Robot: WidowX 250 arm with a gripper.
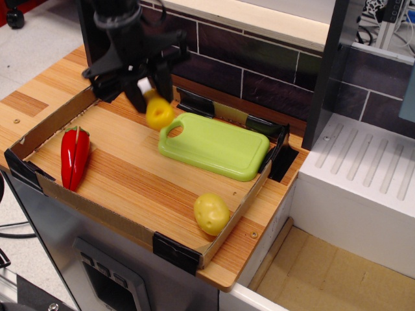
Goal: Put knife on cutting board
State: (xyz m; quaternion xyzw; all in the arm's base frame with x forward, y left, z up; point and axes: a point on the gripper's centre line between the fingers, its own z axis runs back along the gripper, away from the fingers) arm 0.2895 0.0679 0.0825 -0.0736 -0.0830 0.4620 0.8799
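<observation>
My gripper (pixel 148 91) is shut on the knife (pixel 157 110), holding it by the white blade so the rounded yellow handle hangs down. It is raised well above the wooden tray floor, just left of the near-left corner of the cutting board (pixel 217 146). The cutting board is a light green rectangle with an oval handle hole at its left corner, lying flat at the back right of the tray. Most of the white blade is hidden between my fingers.
A red toy pepper (pixel 74 157) lies at the tray's left side. A yellowish toy potato (pixel 211 213) sits near the front right corner. Low cardboard walls (pixel 117 217) with black corner clips ring the tray. A dark tiled wall stands behind, a white drainer at right.
</observation>
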